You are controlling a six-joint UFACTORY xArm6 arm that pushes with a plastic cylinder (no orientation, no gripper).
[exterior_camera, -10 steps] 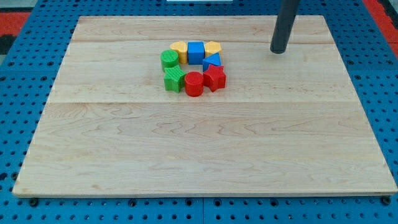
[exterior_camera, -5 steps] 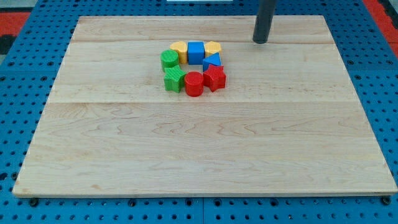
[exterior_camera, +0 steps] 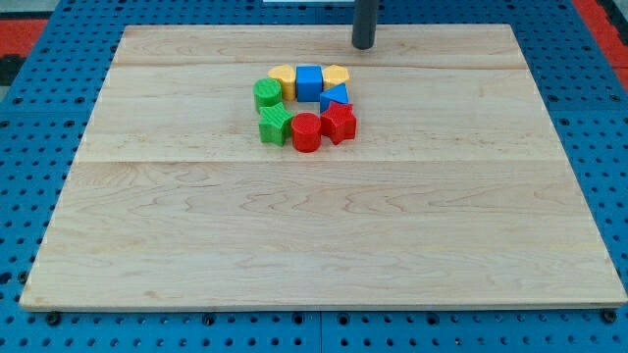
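Camera view is showing my tip [exterior_camera: 364, 45] moving left near the top edge of the wooden board [exterior_camera: 324, 226], touching no block. There is no claw on this arm, only the dark rod, so nothing is being clenched or held.

Just below my tip and slightly toward the view's left, the yellow block [exterior_camera: 337, 75] on the cluster's right end is sitting nearest to it, with a clear gap between them. Further left of that, the blue cube [exterior_camera: 309, 81] is standing in the middle of the top row, and another yellow block [exterior_camera: 283, 76] is sitting beside it on the far side from my tip. Below the near yellow block, a blue triangular block [exterior_camera: 335, 96] is lying against the cube's lower corner. Lower again, the red star-like block [exterior_camera: 339, 124] and the red cylinder [exterior_camera: 306, 131] are sitting side by side. On the cluster's left, well away from my tip, the green cylinder [exterior_camera: 266, 94] is standing above a ridged green block [exterior_camera: 275, 125].

The blocks are forming a tight ring, and the board is lying on a blue pegboard table [exterior_camera: 39, 118].
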